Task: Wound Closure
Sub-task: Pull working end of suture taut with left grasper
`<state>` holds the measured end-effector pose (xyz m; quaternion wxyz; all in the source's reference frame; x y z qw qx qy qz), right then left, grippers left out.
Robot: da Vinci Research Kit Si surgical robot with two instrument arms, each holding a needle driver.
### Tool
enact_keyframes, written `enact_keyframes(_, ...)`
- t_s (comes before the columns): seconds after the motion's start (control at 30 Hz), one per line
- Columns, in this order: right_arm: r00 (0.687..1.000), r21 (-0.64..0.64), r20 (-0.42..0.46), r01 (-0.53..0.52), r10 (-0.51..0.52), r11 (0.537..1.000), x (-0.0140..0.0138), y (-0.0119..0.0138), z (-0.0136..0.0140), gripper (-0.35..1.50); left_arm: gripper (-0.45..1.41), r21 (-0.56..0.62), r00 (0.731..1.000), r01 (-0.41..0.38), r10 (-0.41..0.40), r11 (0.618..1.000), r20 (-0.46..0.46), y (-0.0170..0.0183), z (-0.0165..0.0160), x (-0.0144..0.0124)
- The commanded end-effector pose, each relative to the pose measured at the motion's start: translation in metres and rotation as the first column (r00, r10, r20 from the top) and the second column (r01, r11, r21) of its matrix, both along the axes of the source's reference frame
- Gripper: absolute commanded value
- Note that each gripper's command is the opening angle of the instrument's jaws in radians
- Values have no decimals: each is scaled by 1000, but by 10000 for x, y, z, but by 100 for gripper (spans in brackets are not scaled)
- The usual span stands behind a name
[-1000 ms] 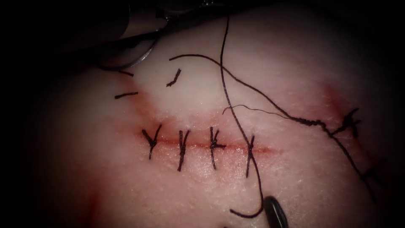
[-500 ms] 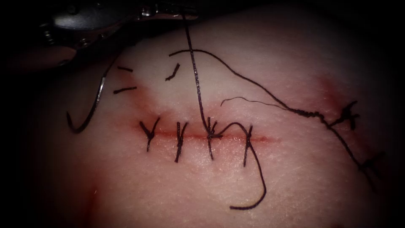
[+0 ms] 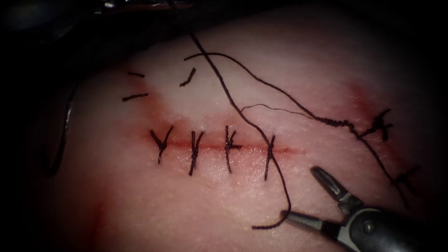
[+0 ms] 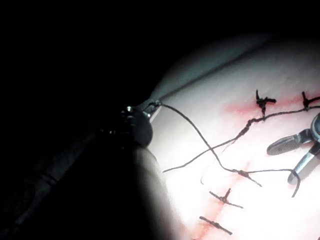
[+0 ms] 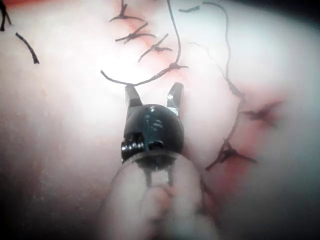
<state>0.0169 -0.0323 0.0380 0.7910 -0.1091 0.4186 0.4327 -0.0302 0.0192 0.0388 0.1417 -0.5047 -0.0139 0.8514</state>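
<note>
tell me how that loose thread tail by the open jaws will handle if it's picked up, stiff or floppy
Probably floppy: the thread lies in loose curves over the tissue. Likely light too, a thin strand. Its free end curls beside the right tool, whose jaws stand open, holding nothing.

Surgical training bench: stitched pork tissue (image 3: 224,196) under endoscope light, wristed pincer (image 3: 305,196) nearby.

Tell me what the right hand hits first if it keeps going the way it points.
Probably the thread: its loose tail lies just ahead of the open right hand, one fingertip beside it. Depth is uncertain.
</note>
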Motion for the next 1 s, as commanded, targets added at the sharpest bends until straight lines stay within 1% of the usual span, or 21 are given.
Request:
enact_keyframes(0.03, 1000, -5, -7, 15, -15, 1000, 22, 17, 5, 135, -45, -14, 1000, 1, -1, 1000, -3, 9, -6, -4)
enact_keyframes(0.1, 1000, -5, -6, 27, -27, 1000, 27, 23, 6, 135, -45, -20, 1000, 0, 0, 1000, -6, 7, -10, -4)
enact_keyframes(0.13, 1000, -2, -8, 30, -30, 1000, 29, 25, 6, 131, -45, -21, 1000, 2, -2, 1000, -6, 6, -12, -3)
enact_keyframes(0.17, 998, -1, 2, 63, -63, 998, 30, 30, 3, 121, -45, -22, 1000, 3, -4, 1000, -6, 5, -14, -2)
enact_keyframes(0.23, 997, -8, 20, 81, -81, 997, 29, 41, -4, 121, -45, -23, 1000, 4, -4, 1000, -6, 3, -17, 0)
enact_keyframes(0.3, 996, -6, 21, 85, -85, 996, 27, 45, -7, 123, -45, -24, 1000, 6, -7, 1000, -5, 3, -17, 0)
enact_keyframes(0.37, 990, -25, 55, 135, -133, 991, 16, 57, -17, 138, -45, -25, 1000, 7, -7, 1000, -6, 0, -20, 2)
enact_keyframes(0.4, 990, -25, 55, 135, -133, 991, 16, 57, -17, 138, -45, -25, 1000, 7, -7, 1000, -6, 0, -20, 2)
enact_keyframes(0.43, 980, -29, 85, 186, -183, 982, 11, 60, -21, 141, -45, -30, 1000, 4, -4, 1000, -8, -1, -22, 3)
enact_keyframes(0.47, 980, -29, 85, 186, -183, 982, 11, 60, -21, 141, -45, -30, 1000, 4, -4, 1000, -8, -1, -22, 3)
enact_keyframes(0.5, 921, -7, 176, 355, -349, 935, 1, 61, -27, 143, -45, -29, 1000, 4, -4, 1000, -9, -2, -24, 3)
enact_keyframes(0.53, 899, 13, 190, 399, -394, 917, -4, 60, -29, 143, -45, -30, 1000, 4, -5, 1000, -10, -2, -24, 2)
enact_keyframes(0.57, 899, 13, 190, 399, -394, 917, -4, 60, -29, 143, -45, -30, 1000, 4, -5, 1000, -10, -2, -24, 2)
enact_keyframes(0.6, 870, 19, 211, 452, -445, 892, -10, 59, -31, 143, -45, -35, 1000, 1, -2, 999, -12, -3, -25, 2)
enact_keyframes(0.67, 845, 15, 226, 495, -485, 869, -20, 59, -34, 147, -45, -36, 1000, 1, -1, 999, -12, -4, -25, 3)
enact_keyframes(0.7, 832, 14, 231, 515, -504, 857, -30, 59, -37, 147, -45, -36, 1000, 0, 0, 999, -12, -4, -24, 3)
enact_keyframes(0.73, 832, 14, 231, 515, -504, 857, -30, 59, -37, 147, -45, -36, 1000, 0, 0, 999, -12, -4, -24, 3)
enact_keyframes(0.83, 815, 21, 245, 537, -525, 843, -47, 71, -48, 136, -45, -37, 1000, 1, -1, 999, -14, -5, -25, 2)
enact_keyframes(0.87, 820, 24, 241, 530, -519, 848, -50, 81, -54, 131, -45, -38, 1000, 2, -2, 999, -15, -6, -25, 1)
enact_keyframes(0.9, 820, 24, 241, 530, -519, 848, -50, 81, -54, 131, -45, -38, 1000, 2, -2, 999, -15, -6, -25, 1)
enact_keyframes(1.0, 838, 2, 241, 505, -490, 863, -43, 90, -57, 130, -45, -39, 1000, 3, -3, 999, -17, -8, -25, 0)
